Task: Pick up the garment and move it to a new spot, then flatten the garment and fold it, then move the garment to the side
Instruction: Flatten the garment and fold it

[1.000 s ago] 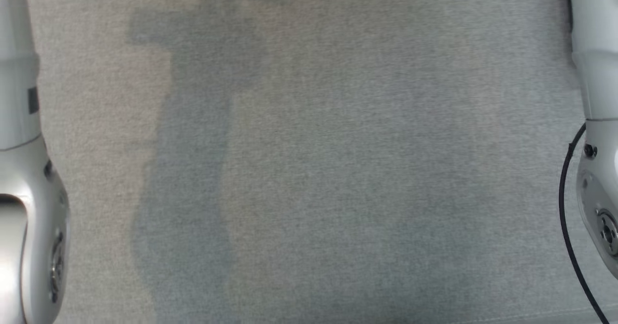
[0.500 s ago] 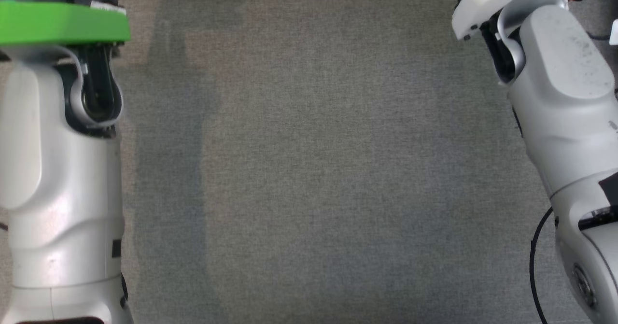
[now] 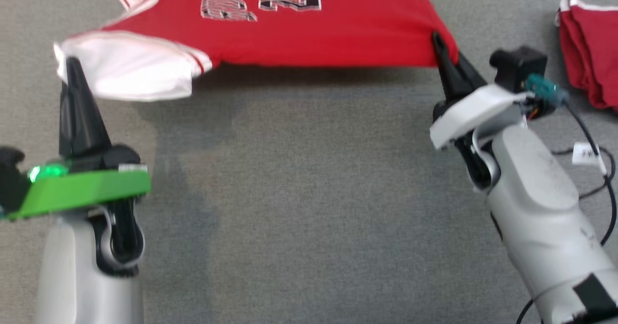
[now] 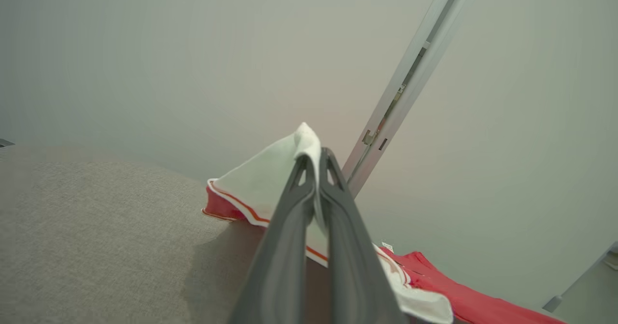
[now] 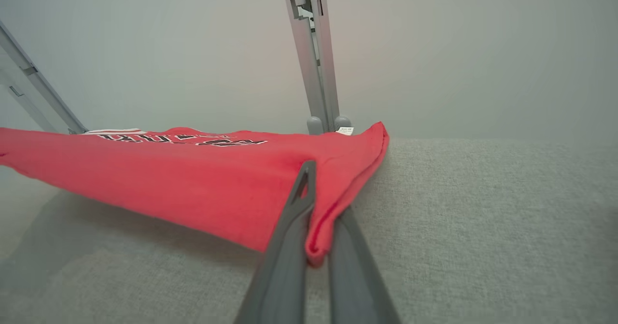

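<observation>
**A:** Since half a second ago the head camera has tilted up. It showed bare grey desk (image 3: 309, 193) and forearms then. Now the garment (image 3: 309, 29) and both tool tips are in its view.

**B:** And the grips there?

**A:** The left tool (image 3: 72, 68) is clamped on the white sleeve (image 3: 130, 73), and the right tool (image 3: 438, 41) pinches a red hem corner. The garment is stretched between them, with its shadow on the desk below. A second red cloth (image 3: 586, 49) lies at far right.

**B:** Left wrist view?

**A:** The left tool (image 4: 316, 157) has its fingers together, with the white sleeve (image 4: 270, 179) nipped at the tips.

**B:** Right wrist view?

**A:** The right tool (image 5: 314, 179) is closed on a fold of red edge. The garment (image 5: 169, 179) hangs leftward above the desk (image 5: 483, 218), and a metal post (image 5: 314, 49) stands behind.
</observation>
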